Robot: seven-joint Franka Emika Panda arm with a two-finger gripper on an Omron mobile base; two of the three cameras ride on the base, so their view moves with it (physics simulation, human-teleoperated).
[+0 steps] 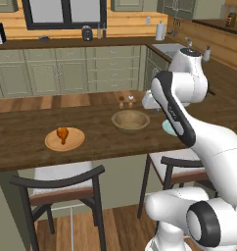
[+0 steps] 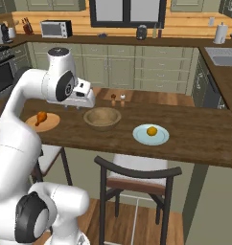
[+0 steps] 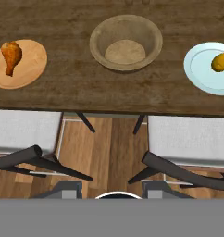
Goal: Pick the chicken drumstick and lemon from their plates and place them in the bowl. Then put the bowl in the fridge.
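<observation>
Gripper [image 3: 113,190] hung above the counter's near edge, jaws parted and empty. Bowl [image 3: 126,41] sat beyond it, empty. Drumstick [image 3: 11,55] lay on the wooden plate [image 3: 28,69] left; lemon [image 3: 220,62] on the teal plate [image 3: 197,74] right.

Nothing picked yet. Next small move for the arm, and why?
Probably swing the gripper toward the chicken drumstick on the wooden plate and descend. The bowl is empty, the lemon sits on its teal plate, and the hand holds nothing.

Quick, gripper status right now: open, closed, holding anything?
Gripper: open and empty, hanging above the counter edge and chairs, clear of the bowl.
</observation>
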